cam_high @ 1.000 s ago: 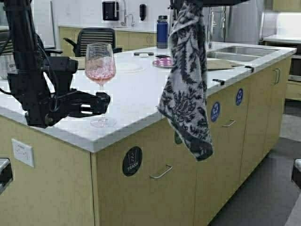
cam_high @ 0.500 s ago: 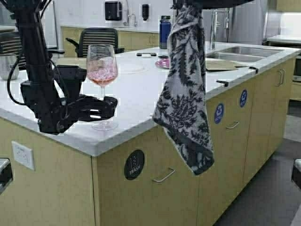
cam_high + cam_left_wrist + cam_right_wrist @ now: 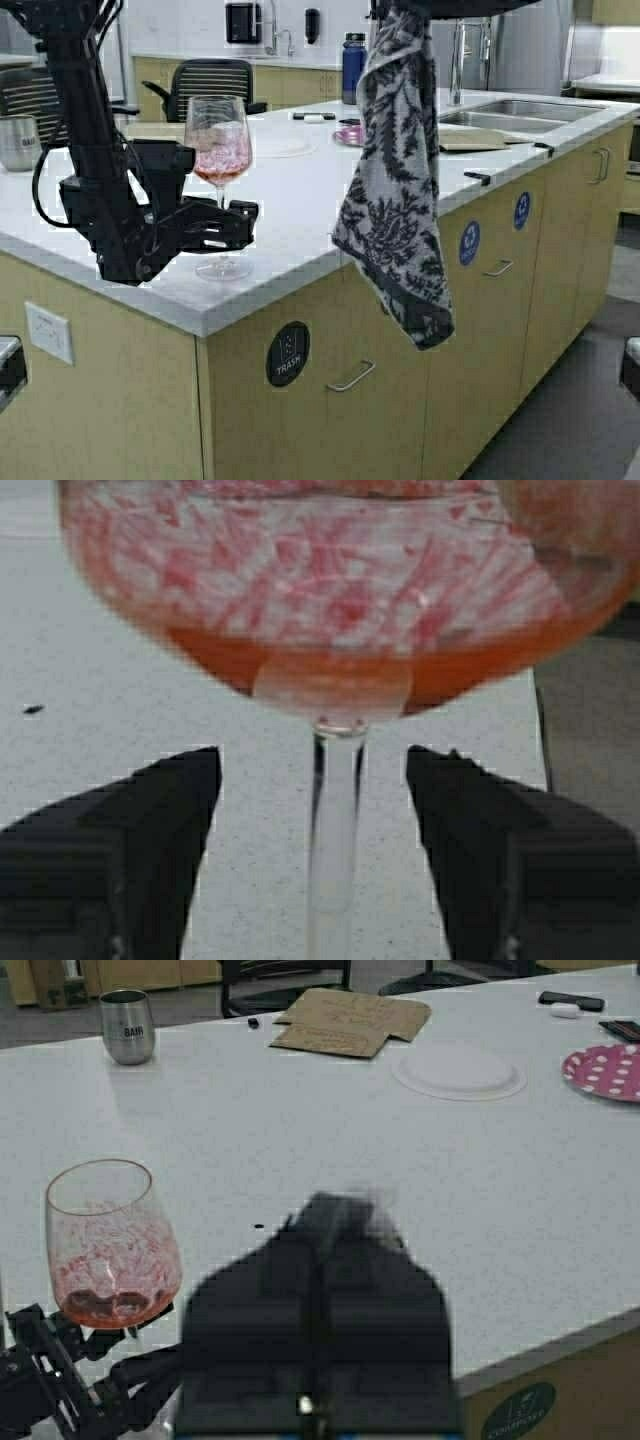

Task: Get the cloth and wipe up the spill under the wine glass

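Observation:
The wine glass (image 3: 218,150) stands on the white counter (image 3: 300,205) near its front edge, with pink-red liquid in its bowl. My left gripper (image 3: 243,223) is open, with one finger on each side of the stem (image 3: 335,830), not touching it. In the left wrist view the left gripper (image 3: 312,860) shows a gap on both sides of the stem. My right gripper (image 3: 405,8) is high at the top edge, shut on the leaf-patterned cloth (image 3: 395,180), which hangs down in front of the counter edge. In the right wrist view the right gripper (image 3: 318,1300) is closed, above and beside the glass (image 3: 110,1250).
A steel cup (image 3: 18,143) stands at the far left. A white plate (image 3: 460,1068), a pink dotted plate (image 3: 605,1070) and flat cardboard (image 3: 350,1020) lie farther back. A blue bottle (image 3: 353,68) and a sink (image 3: 520,110) are at the back right.
The robot has shifted a little, so the scene slides right. My left gripper has moved in around the glass stem. The hanging cloth has swung slightly.

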You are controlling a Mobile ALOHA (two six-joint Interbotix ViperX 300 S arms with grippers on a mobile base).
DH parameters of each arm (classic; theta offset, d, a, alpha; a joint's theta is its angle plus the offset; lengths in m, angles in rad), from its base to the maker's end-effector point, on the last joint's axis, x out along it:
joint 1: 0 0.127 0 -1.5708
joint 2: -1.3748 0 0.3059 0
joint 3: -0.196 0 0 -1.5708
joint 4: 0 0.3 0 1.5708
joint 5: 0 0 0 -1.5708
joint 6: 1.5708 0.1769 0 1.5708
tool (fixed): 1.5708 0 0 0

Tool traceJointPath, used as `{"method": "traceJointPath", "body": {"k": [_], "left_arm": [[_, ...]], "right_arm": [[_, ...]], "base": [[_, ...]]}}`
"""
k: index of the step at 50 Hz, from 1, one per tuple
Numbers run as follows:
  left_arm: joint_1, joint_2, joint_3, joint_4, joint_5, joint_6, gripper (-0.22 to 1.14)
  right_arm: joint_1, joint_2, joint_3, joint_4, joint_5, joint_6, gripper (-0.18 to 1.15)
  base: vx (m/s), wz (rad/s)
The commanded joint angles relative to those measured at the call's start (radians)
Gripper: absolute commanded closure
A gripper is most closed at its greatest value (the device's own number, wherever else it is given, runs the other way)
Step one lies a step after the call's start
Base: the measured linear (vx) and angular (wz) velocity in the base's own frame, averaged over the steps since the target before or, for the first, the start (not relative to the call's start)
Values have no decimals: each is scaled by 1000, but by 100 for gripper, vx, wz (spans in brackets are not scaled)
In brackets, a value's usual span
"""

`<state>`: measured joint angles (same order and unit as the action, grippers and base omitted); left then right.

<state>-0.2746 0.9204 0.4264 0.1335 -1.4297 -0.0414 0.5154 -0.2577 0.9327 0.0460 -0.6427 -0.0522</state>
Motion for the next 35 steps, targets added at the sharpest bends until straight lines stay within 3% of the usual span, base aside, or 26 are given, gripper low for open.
{"method": "traceJointPath", "body": {"k": [1, 8, 16, 22, 35], "left_arm": [[-9, -26, -8, 2, -5, 0, 17], [-12, -35, 0, 2, -6, -2, 43], [-15, -80, 29, 3, -11, 0, 64], [-20, -149, 71, 8, -31, 2, 70], [-28, -345, 213, 18, -32, 0, 71]], "right_arm": [[3, -11, -20, 3, -38, 2, 91], [3, -11, -20, 12, -107, 3, 91], [2, 35, -66, 83, -156, 3, 91], [-21, 97, -173, 129, -161, 3, 91], [-63, 288, -485, 123, -158, 2, 91]], "base": [[2, 1], [2, 1], [2, 1], [1, 0], [0, 0]]}}
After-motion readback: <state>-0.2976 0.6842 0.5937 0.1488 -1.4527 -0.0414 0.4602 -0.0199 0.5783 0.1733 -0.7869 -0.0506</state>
